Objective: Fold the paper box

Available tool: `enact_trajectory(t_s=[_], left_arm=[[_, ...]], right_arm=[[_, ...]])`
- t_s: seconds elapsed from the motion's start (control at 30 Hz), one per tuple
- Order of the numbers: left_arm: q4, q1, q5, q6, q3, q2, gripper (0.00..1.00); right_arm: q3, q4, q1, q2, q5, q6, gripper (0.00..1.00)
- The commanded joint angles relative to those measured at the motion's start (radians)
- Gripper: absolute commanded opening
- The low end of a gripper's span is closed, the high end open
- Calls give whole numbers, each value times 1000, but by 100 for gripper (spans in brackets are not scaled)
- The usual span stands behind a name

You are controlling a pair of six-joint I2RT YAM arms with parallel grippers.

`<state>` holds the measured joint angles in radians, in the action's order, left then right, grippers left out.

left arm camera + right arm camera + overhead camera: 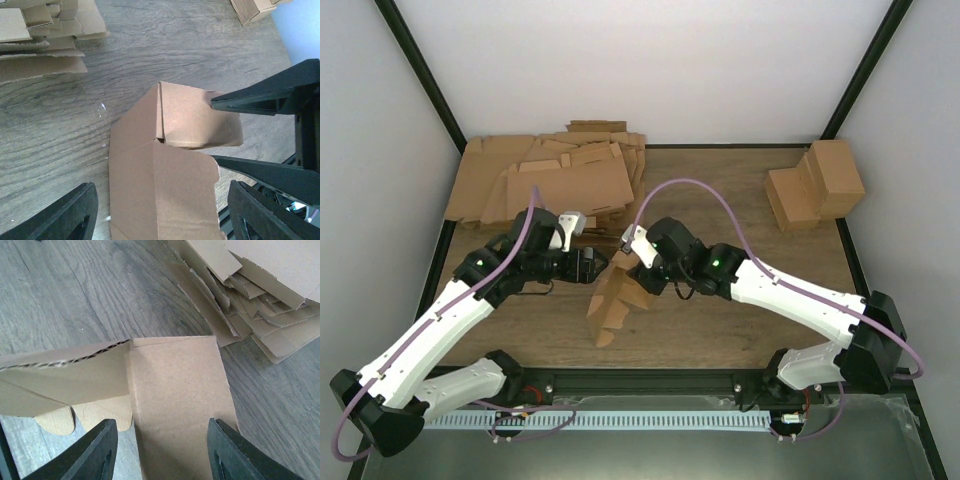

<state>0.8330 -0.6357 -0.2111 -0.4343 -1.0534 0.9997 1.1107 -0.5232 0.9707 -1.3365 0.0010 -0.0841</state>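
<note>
1. paper box (613, 300) half-folded, between both grippers
2. left gripper (162, 200) spread, straddling long wall
3. right gripper (161, 430) spread astride end flap, unpinched
4. likely light, stiff, springy; grip flap near crease

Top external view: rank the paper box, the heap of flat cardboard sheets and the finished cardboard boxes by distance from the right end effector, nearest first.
From the right end effector:
1. paper box, directly at it, centre.
2. heap of cardboard sheets, back left.
3. finished cardboard boxes, back right corner.
</note>
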Motion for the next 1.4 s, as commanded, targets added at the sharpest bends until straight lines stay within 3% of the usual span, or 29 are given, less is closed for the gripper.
enact_trajectory(t_s=[0.0,0.43,0.93,1.1,1.37], left_arm=[[-3,-3,-4,-3,-25,8,74],[1,-2,12,-6,-22,2,74],[-36,-1,2,-20,6,-19,74],[5,-2,9,32,-19,-23,82],[4,-2,21,54,-12,-46,83]], right_arm=[[-23,-8,8,-15,25,17,51],[37,-24,13,-2,107,-5,57],[30,27,110,70,214,-60,68],[5,32,146,60,308,-68,69],[-34,45,196,-13,503,-89,70]])
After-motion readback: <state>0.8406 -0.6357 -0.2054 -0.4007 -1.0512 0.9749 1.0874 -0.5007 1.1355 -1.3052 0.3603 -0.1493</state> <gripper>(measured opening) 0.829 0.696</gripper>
